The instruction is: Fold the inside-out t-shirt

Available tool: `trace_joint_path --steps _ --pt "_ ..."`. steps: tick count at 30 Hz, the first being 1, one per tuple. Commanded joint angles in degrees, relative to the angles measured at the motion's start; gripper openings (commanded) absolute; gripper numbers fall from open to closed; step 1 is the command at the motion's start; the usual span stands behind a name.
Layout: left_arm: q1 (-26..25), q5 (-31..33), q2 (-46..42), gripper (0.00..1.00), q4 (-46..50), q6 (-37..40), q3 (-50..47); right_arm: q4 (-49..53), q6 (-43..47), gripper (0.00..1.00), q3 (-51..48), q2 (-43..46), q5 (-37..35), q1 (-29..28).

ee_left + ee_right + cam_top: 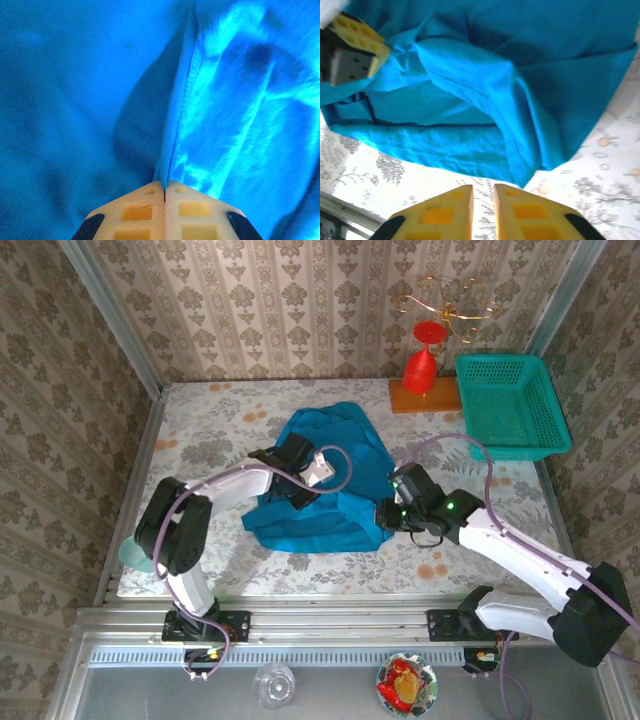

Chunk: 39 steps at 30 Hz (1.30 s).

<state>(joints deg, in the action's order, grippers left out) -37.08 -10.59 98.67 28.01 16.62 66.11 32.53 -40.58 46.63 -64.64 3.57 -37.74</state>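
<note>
1. Cream fingertips [137, 210] of the left gripper [165, 189] sat closest to its wrist camera. They were pressed together and clamped on a raised ridge of the inside-out t-shirt [65, 100], with the fold running up from between them.
2. On the right gripper [483, 192], the yellow-cream fingers [520, 212] stood a narrow gap apart with nothing between them. They hovered over bare table [600, 190], just beside the shirt's lower corner.
3. Seen from above, the shirt lay as a crumpled blue heap at the middle of the table. The left gripper was on its left part and the right gripper at its right edge. The heap was well apart from the green mesh basket [510, 405] in the far right corner.
4. The cloth looked soft, light and limp, so it would likely sag and drag rather than keep any shape. It seemed in no way fragile. Its slight sheen suggested that a shallow pinch could slip or catch more than one layer.
5. The stitched hem [517, 155] and the exposed seams looked like the best places to take hold. They were thicker than the open cloth, and holding two corners along one edge would probably let the shirt be spread flat.
6. No brand, label, print or writing could be read on the shirt or anywhere around it.
</note>
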Motion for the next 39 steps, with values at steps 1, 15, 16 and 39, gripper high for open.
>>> trace_joint_path --steps 1,15,16,39 --pt "0.86 -5.58 -7.72 0.00 0.73 -5.02 1.39 -9.10 -7.55 0.14 -4.15 0.97 -1.88 -4.40" --pt "0.84 -10.57 -22.42 0.00 3.15 -13.16 5.68 -34.98 -5.43 0.10 -0.55 -19.62 -19.29 -22.64" --pt "0.78 -10.89 -23.37 0.00 3.19 -13.52 6.08 -36.63 -4.65 0.09 0.28 -21.63 -19.51 -22.81" --pt "-6.31 -10.15 -35.89 0.00 5.90 -19.30 6.42 -36.82 1.05 0.31 21.71 -47.35 -24.80 -8.29"
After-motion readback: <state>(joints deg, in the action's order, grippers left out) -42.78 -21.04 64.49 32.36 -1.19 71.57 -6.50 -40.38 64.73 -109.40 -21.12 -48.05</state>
